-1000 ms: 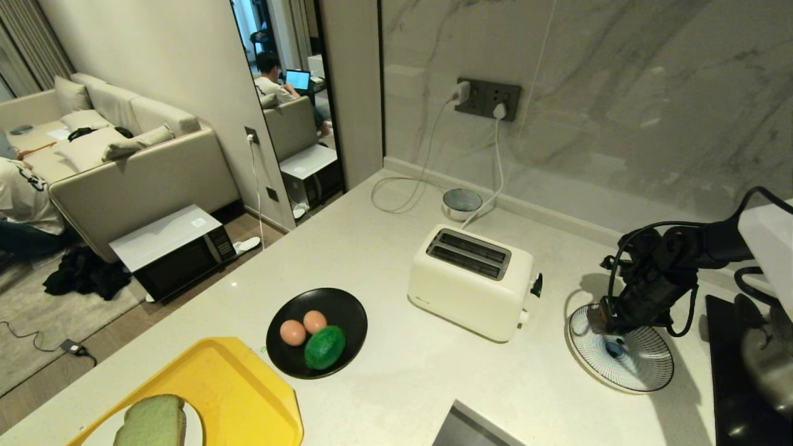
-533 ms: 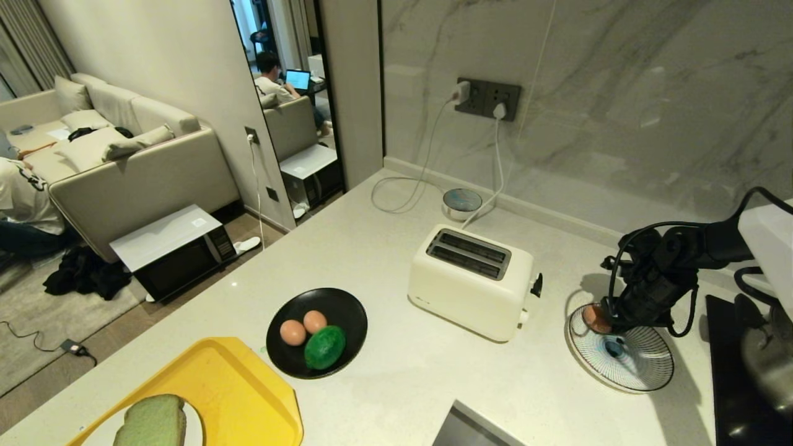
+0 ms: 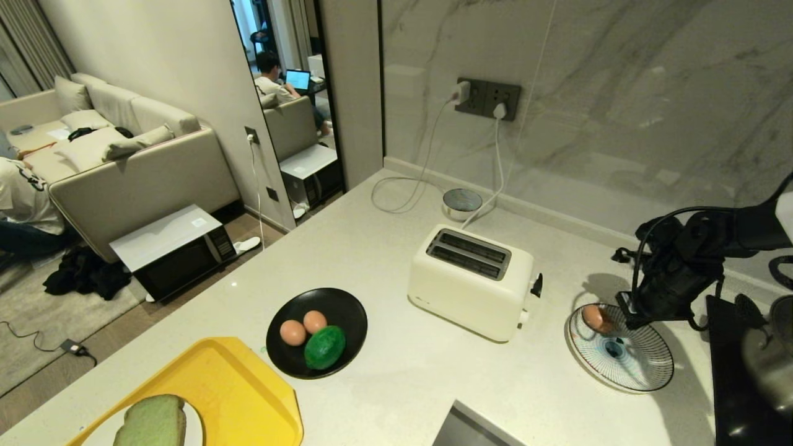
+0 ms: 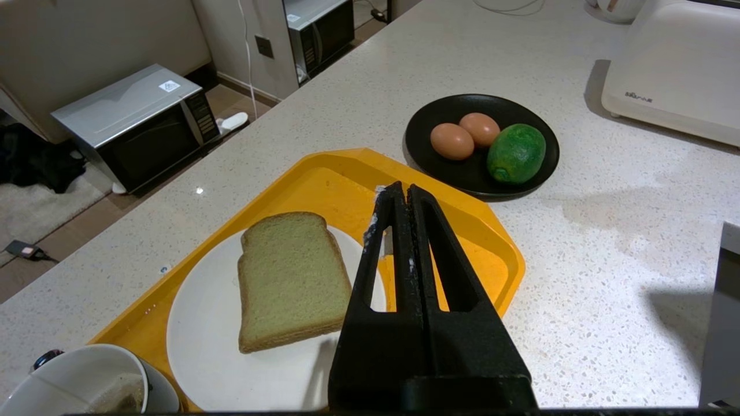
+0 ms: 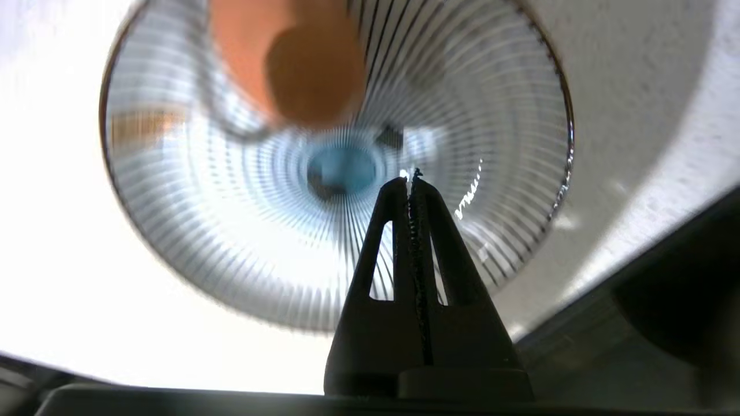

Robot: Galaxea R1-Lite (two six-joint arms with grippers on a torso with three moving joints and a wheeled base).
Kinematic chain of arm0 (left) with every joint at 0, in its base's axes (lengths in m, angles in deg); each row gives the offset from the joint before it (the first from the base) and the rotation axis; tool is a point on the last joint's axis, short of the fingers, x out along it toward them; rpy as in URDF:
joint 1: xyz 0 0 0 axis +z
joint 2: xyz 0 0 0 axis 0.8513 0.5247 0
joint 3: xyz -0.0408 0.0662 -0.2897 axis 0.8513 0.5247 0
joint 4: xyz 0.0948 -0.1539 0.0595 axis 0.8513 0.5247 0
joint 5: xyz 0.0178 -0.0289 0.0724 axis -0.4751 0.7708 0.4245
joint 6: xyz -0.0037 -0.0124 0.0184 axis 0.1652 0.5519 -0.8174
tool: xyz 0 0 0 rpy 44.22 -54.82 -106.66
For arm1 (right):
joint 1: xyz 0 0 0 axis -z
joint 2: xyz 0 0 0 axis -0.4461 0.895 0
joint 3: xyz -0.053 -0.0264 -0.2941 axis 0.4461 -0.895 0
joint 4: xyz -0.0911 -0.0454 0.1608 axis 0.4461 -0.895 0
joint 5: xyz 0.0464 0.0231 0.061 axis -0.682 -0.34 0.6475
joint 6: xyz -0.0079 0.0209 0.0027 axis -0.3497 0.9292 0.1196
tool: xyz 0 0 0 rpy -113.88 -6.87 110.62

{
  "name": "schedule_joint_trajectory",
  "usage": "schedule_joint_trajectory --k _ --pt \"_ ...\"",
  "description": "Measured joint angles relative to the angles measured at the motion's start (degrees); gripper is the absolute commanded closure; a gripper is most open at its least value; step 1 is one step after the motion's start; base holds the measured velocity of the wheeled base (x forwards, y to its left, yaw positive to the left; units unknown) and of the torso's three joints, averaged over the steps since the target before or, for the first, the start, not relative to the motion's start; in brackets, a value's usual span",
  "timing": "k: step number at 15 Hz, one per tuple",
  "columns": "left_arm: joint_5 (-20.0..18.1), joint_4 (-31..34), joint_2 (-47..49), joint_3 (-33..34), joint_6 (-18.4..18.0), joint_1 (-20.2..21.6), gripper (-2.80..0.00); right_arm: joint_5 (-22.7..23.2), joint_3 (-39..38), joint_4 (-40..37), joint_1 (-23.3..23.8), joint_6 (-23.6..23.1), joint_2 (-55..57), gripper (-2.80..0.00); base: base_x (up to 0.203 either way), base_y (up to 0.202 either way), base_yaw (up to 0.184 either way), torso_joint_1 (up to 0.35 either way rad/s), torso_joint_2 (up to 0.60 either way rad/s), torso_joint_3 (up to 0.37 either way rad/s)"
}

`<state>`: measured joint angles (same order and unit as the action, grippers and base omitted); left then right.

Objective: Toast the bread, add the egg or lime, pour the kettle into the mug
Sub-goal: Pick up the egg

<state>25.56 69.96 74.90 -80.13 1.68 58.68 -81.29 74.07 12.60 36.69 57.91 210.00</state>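
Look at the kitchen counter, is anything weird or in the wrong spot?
Nothing is spilled or broken. One egg sits alone on the striped plate, away from the two on the black plate beside the lime. The bread lies untoasted on its white plate; the toaster slots look empty.

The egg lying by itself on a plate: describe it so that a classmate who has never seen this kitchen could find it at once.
Start at the cream toaster in the middle of the counter and look to its right, to the striped plate. The egg lies near that plate's edge on the toaster's side, beside the right gripper. It lies alone, unlike the two eggs sharing a black plate with a lime.
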Motion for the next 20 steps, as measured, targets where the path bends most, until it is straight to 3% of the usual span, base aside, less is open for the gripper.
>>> schedule_joint_trajectory --k 1,2,8,11,20 --pt "-0.02 0.0 0.0 0.0 0.0 0.0 0.0 0.25 -1.33 -0.04 0.0 -2.4 -1.2 0.0 0.0 0.0 0.0 0.0 0.0 0.0" --pt "-0.02 0.0 0.0 0.0 0.02 0.0 0.0 0.46 -2.77 -0.01 0.0 -5.83 -2.42 -2.8 0.0 0.0 0.0 0.0 0.0 0.0" --pt "0.0 0.0 0.0 0.0 0.02 0.0 0.0 5.63 -5.25 4.8 -0.06 -20.97 -4.34 -2.8 0.0 0.0 0.0 0.0 0.0 0.0" --pt "0.0 0.0 0.0 0.0 0.0 -0.02 0.0 7.84 -5.11 7.79 -0.06 -22.28 -2.99 -2.8 0.0 0.0 0.0 0.0 0.0 0.0" --pt "0.0 0.0 0.0 0.0 0.0 0.0 0.0 8.07 -1.88 8.95 -0.58 -23.81 2.02 -2.8 0.0 0.0 0.0 0.0 0.0 0.0"
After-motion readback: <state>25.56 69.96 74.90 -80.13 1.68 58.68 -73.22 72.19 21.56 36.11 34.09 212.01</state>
